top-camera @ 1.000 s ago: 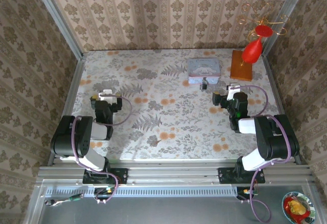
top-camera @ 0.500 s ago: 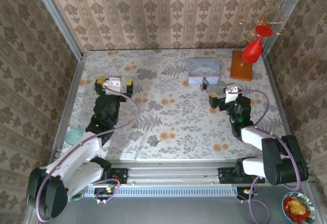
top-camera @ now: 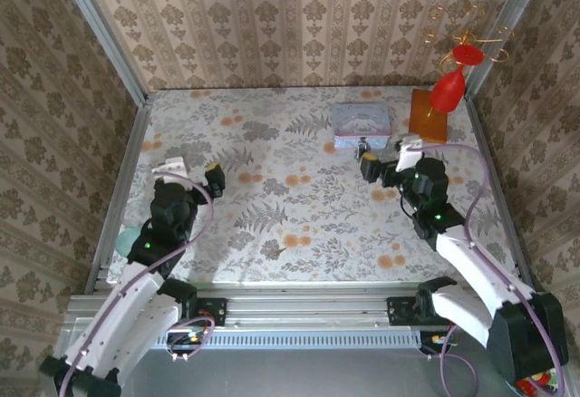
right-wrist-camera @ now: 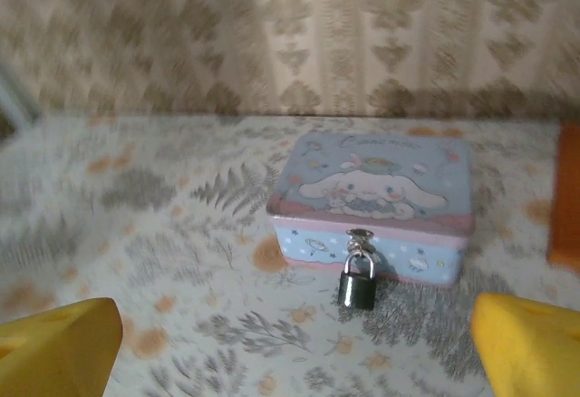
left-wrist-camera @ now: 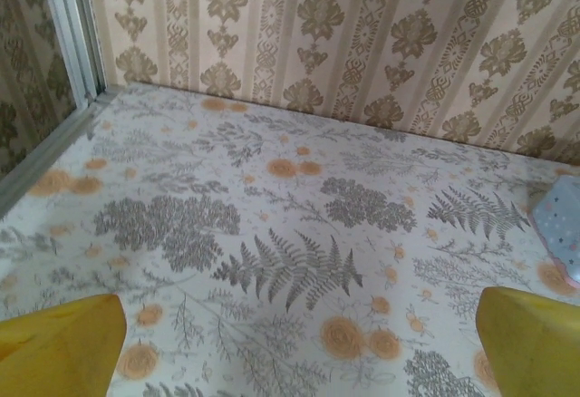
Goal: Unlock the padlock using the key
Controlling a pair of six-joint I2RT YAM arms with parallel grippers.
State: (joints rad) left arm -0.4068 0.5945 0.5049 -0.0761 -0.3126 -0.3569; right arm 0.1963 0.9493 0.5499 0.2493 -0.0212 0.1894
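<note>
The padlock is small and dark with a silvery shackle. It hangs on the front clasp of a pale blue cartoon tin, and from above the padlock sits just in front of the tin. My right gripper is open, a short way right of and nearer than the padlock. Its yellow fingertips frame the right wrist view, where the right gripper has nothing in it. My left gripper is open over the left of the table, and the left gripper holds nothing. The key is out of view.
An orange wooden base carrying a red ornament on gold wire stands right of the tin. A teal object lies at the table's left edge under the left arm. Patterned walls close in the left, back and right. A corner of the tin shows far right.
Both arms have unfolded from their bases. The right gripper moved up and left, closer to the padlock. The left gripper went forward, then came back a little. Both stayed open.
</note>
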